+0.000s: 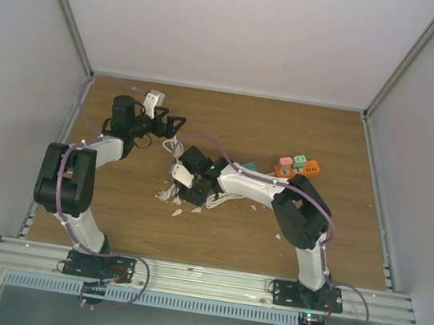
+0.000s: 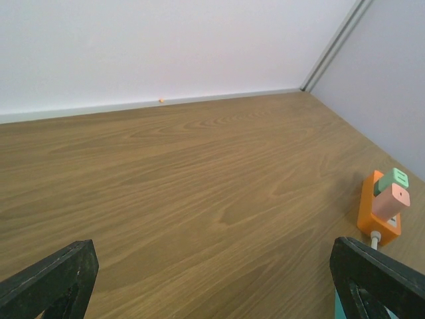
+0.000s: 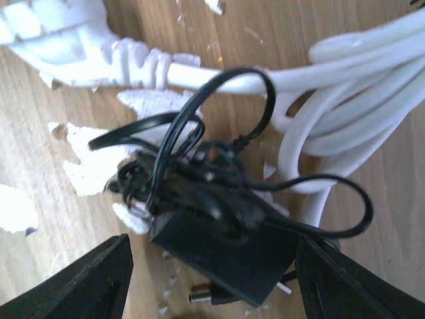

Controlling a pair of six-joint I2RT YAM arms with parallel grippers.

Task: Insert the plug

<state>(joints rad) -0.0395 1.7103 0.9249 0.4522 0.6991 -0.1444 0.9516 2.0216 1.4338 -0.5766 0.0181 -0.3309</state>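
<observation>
Right gripper (image 3: 212, 266) straddles the black adapter (image 3: 222, 249), claw spread, our elbow folded low. Left gripper (image 2: 212, 266) gapes wide near the table (image 1: 337, 228)'s far-left corner.

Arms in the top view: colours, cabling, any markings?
The left arm and right arm have white links, black joint housings and black bases. A lilac cable loops along each. The left claw and right claw are black, with wedge-shaped fingers. A white camera block is at the left wrist and a small green light on the right. No legible markings.
</observation>
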